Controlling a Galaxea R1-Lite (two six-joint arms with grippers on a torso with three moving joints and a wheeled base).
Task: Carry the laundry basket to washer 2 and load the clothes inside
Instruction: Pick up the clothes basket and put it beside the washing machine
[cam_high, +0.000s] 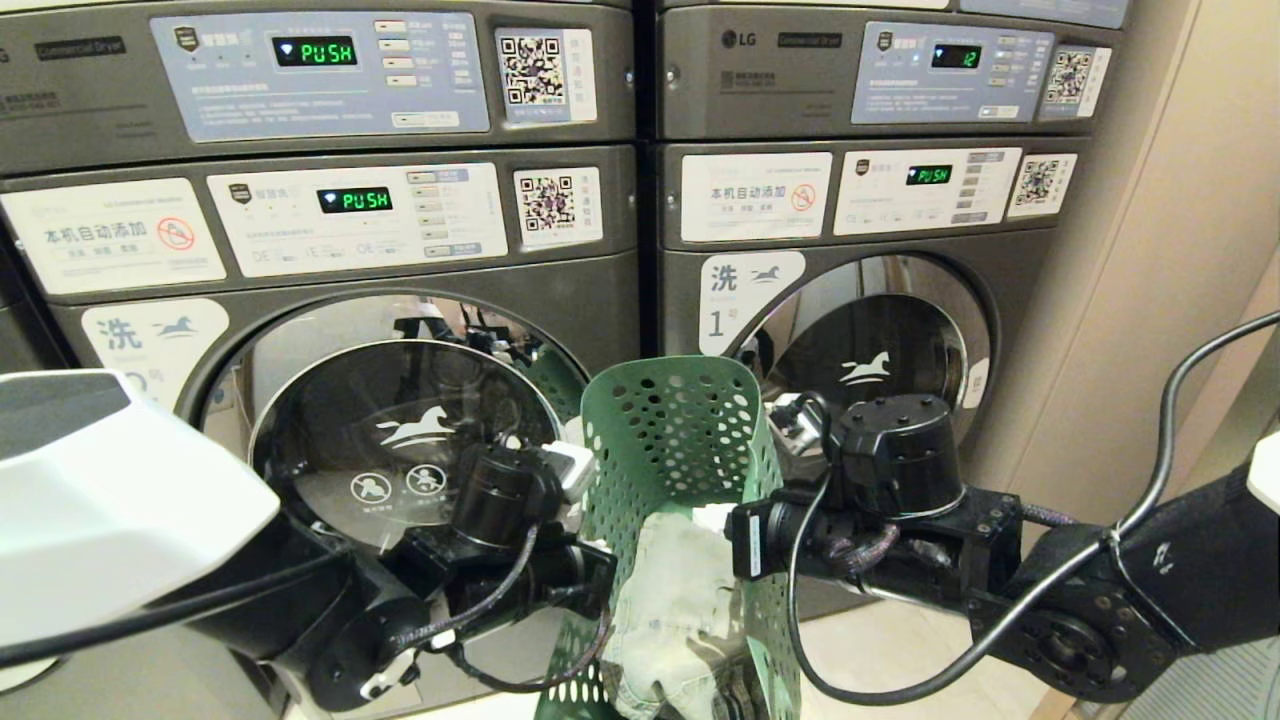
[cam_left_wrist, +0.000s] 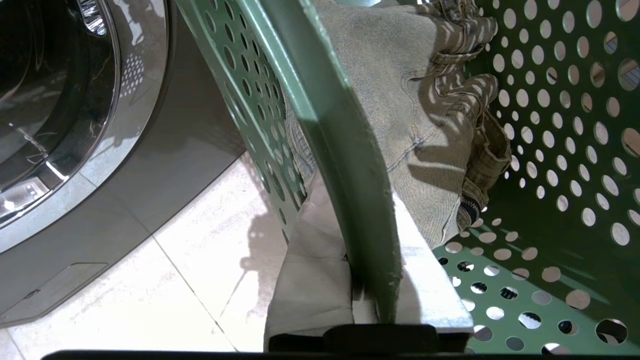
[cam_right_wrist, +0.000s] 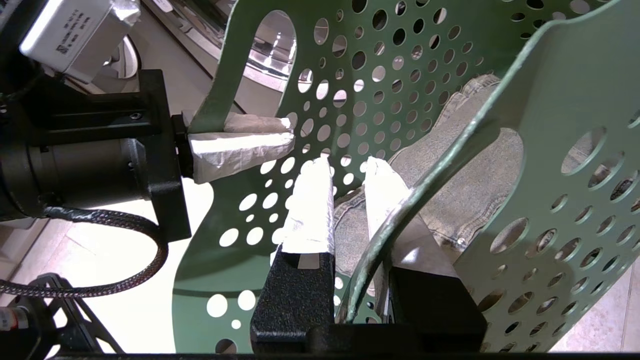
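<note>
The green perforated laundry basket (cam_high: 680, 440) hangs between my two arms, in front of the gap between two washers. The grey-beige denim clothes (cam_high: 680, 610) lie inside it. My left gripper (cam_high: 585, 480) is shut on the basket's left rim (cam_left_wrist: 350, 150), one white-wrapped finger on each side of the wall. My right gripper (cam_high: 712, 520) is shut on the opposite rim (cam_right_wrist: 425, 180), one finger inside and one outside. The dark grey washer 2 (cam_high: 400, 430) stands at left with its round door closed. My left arm partly covers the number on its label.
The washer labelled 1 (cam_high: 860, 340) stands at right, door closed. Dryers (cam_high: 320, 70) are stacked above both machines. A beige wall (cam_high: 1150, 250) closes the right side. Pale floor tiles (cam_left_wrist: 125, 290) show below the basket.
</note>
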